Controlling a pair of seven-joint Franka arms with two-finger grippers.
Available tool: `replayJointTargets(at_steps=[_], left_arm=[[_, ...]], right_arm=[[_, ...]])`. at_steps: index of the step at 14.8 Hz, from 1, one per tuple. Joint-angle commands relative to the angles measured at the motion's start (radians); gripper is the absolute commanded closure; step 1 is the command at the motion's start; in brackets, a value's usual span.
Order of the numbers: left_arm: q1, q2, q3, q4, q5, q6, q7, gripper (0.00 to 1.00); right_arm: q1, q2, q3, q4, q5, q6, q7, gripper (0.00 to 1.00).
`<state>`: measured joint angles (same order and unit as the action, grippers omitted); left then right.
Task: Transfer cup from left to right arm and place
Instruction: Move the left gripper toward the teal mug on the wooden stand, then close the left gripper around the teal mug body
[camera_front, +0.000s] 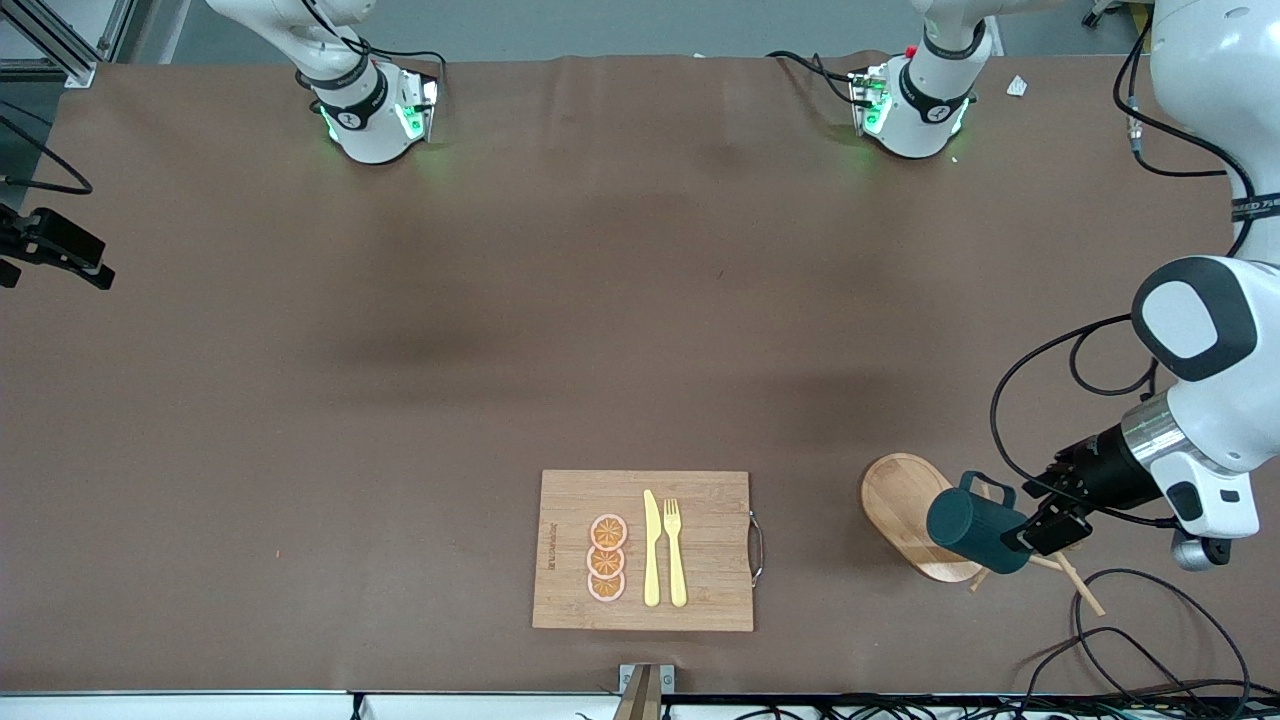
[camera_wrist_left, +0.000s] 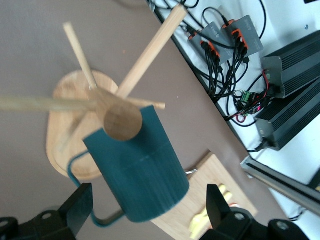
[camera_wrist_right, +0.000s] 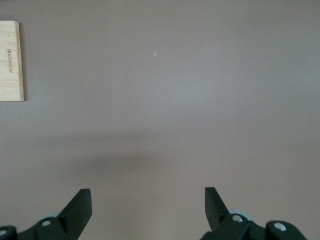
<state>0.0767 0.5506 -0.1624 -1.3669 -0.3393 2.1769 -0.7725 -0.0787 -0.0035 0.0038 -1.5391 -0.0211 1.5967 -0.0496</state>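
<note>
Nearest, the board (camera_front: 643, 550) carries a knife (camera_front: 651, 548), a fork (camera_front: 675, 552) and orange slices (camera_front: 607, 557). Toward the left arm's end, the cup (camera_front: 975, 530) hangs on the rack (camera_front: 912, 513), between the left gripper's (camera_front: 1042, 528) spread fingers, ungrasped. Meanwhile the right gripper (camera_wrist_right: 148, 210) waits released over bare table (camera_wrist_right: 200, 100).

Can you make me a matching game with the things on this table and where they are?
Things:
1. cup
2. fork
3. orange slices
4. left tool

Places or states:
A. on the board, beside the knife
B. hung on a peg of the wooden rack
C. open, on either side of the cup
D. in a row on the board, nearer the right arm's end than the knife

Pairs: 1-B, 2-A, 3-D, 4-C
</note>
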Motion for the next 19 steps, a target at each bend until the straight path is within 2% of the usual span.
replayJointTargets(at_steps=[1, 8, 19], left_arm=[[0.002, 0.02, -0.002, 0.015, -0.032, 0.004, -0.114, 0.0], [0.002, 0.048, -0.002, 0.017, -0.032, 0.004, -0.26, 0.0], [0.002, 0.068, -0.003, 0.014, -0.033, 0.006, -0.156, 0.01]], right_arm=[[-0.023, -0.021, 0.016, -0.021, 0.018, 0.006, -0.013, 0.0], [-0.021, -0.02, 0.016, -0.021, 0.018, 0.009, -0.013, 0.0], [-0.021, -0.02, 0.016, -0.021, 0.018, 0.009, -0.013, 0.0]])
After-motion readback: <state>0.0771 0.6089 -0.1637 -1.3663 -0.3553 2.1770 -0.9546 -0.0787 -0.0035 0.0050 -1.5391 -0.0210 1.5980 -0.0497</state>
